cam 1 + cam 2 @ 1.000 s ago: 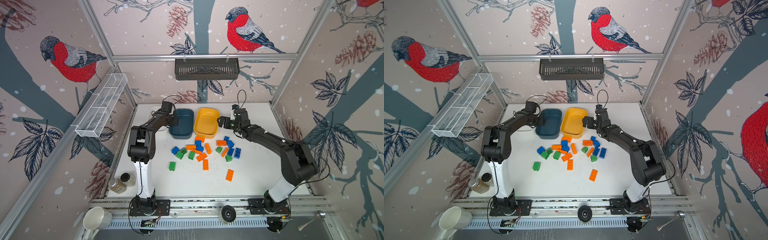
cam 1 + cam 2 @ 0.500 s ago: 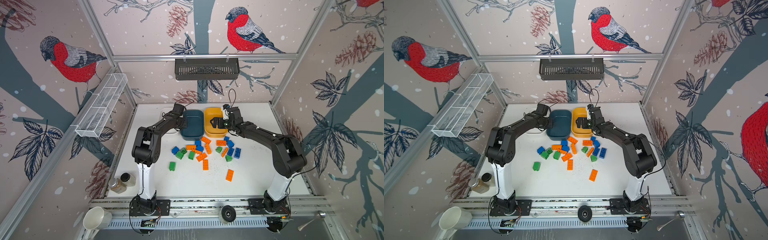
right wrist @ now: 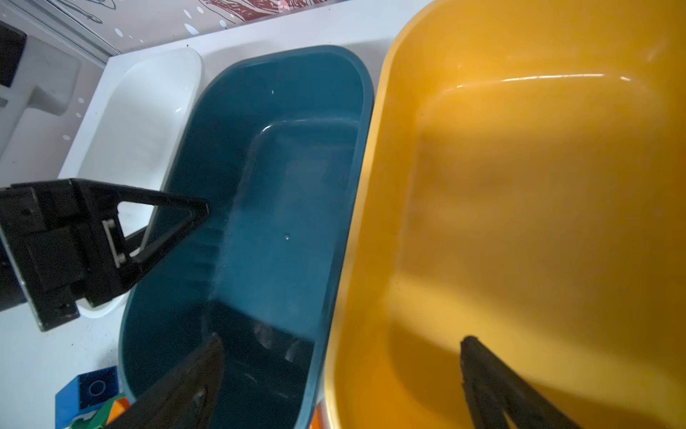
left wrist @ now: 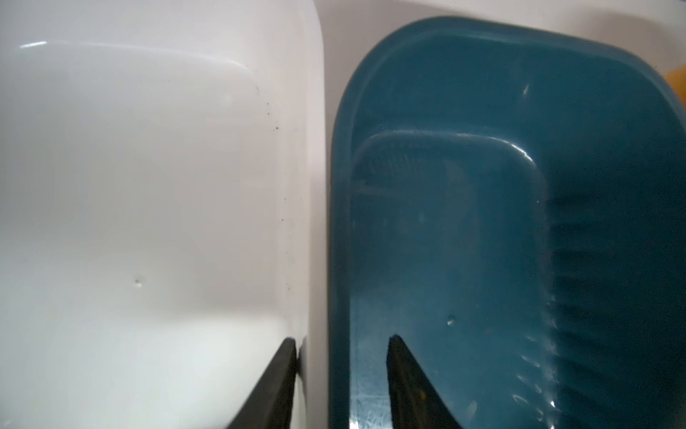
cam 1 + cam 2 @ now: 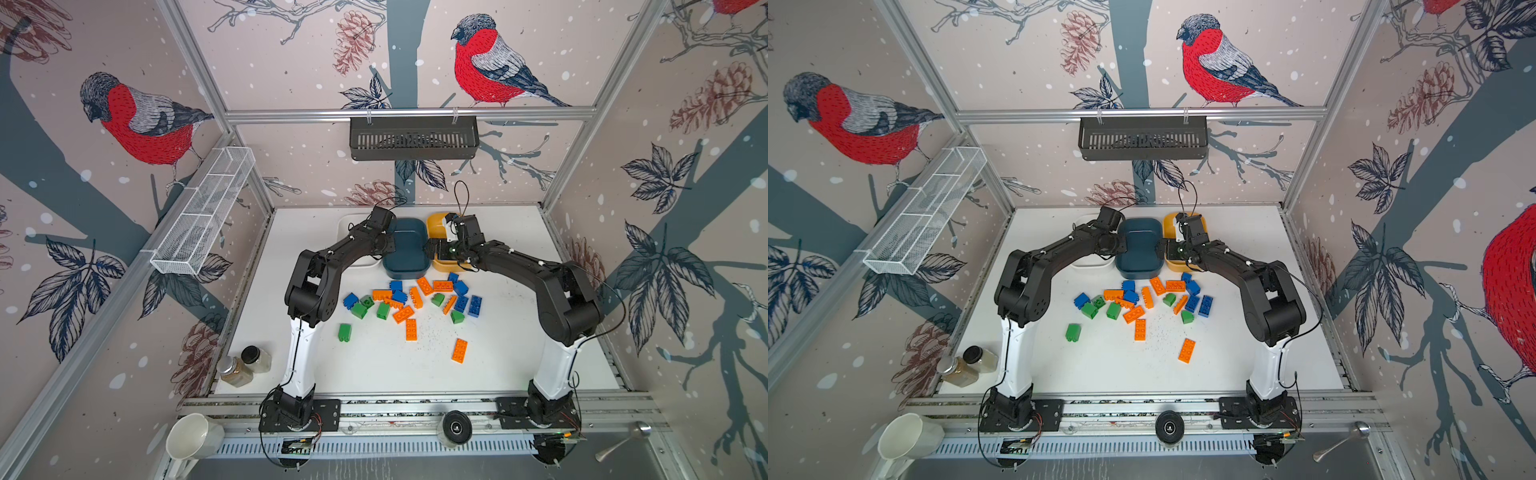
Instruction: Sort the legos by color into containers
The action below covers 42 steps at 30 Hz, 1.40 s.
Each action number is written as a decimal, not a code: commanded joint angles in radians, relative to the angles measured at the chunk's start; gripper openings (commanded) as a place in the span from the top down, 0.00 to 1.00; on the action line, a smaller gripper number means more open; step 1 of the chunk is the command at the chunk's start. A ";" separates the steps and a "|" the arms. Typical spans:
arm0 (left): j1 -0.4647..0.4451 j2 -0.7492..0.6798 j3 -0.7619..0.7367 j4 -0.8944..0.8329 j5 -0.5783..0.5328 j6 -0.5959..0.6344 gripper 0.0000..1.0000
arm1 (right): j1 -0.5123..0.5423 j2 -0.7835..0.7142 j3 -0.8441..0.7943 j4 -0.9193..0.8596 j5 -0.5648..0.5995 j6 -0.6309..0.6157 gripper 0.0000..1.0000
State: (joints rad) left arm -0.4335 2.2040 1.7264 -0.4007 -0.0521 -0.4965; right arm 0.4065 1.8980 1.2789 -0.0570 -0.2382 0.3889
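Three containers stand side by side at the back: white (image 5: 348, 223), teal (image 5: 405, 257), yellow (image 5: 436, 220). All three look bare inside. My left gripper (image 5: 388, 245) straddles the adjoining walls of the white container (image 4: 130, 185) and the teal container (image 4: 482, 223). It (image 4: 342, 338) is narrowed on them, one finger against the white wall, the other inside the teal one. My right gripper (image 3: 344, 336) is wide open across the teal (image 3: 278, 185) and yellow (image 3: 538, 204) rims, touching neither. The legos (image 5: 411, 299), orange, blue and green, lie scattered in front of the containers.
A lone orange brick (image 5: 459, 350) and a green one (image 5: 344, 332) lie nearer the front. Two jars (image 5: 245, 365) stand at the front left. A black basket (image 5: 413, 137) hangs on the back wall and a wire tray (image 5: 203, 212) on the left wall.
All three containers have slid to the right. Both grippers moved in over the rims. The left jaws have narrowed; the right jaws stayed wide.
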 commanded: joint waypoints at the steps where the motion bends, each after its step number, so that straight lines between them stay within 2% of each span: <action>1: -0.005 0.028 0.044 -0.012 -0.005 -0.031 0.59 | -0.011 0.000 0.008 -0.042 -0.043 -0.055 0.01; 6: -0.007 0.063 0.119 -0.043 -0.008 -0.003 0.58 | -0.019 -0.002 0.011 -0.082 -0.085 -0.101 0.01; 8: -0.005 0.063 0.132 -0.056 -0.001 0.009 0.55 | -0.019 -0.001 0.011 -0.085 -0.087 -0.103 0.00; 10: -0.005 0.044 0.120 -0.055 0.008 0.018 0.44 | -0.018 -0.004 0.011 -0.085 -0.087 -0.101 0.00; 14: -0.005 -0.038 0.025 -0.023 0.048 0.058 0.18 | -0.019 -0.002 0.008 -0.084 -0.095 -0.100 0.01; 21: -0.005 -0.127 -0.114 0.011 0.211 0.145 0.03 | -0.020 0.003 0.006 -0.086 -0.093 -0.104 0.01; 33: -0.007 -0.249 -0.275 -0.015 0.311 0.148 0.02 | -0.017 0.012 0.020 -0.103 -0.103 -0.115 0.00; 42: -0.007 -0.318 -0.337 -0.046 0.277 0.159 0.02 | -0.010 0.019 0.027 -0.140 -0.148 -0.154 0.01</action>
State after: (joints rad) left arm -0.4397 1.9083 1.3930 -0.4370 0.2333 -0.3553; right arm 0.3916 1.9144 1.2987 -0.1791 -0.3569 0.2615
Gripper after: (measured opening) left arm 0.976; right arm 0.996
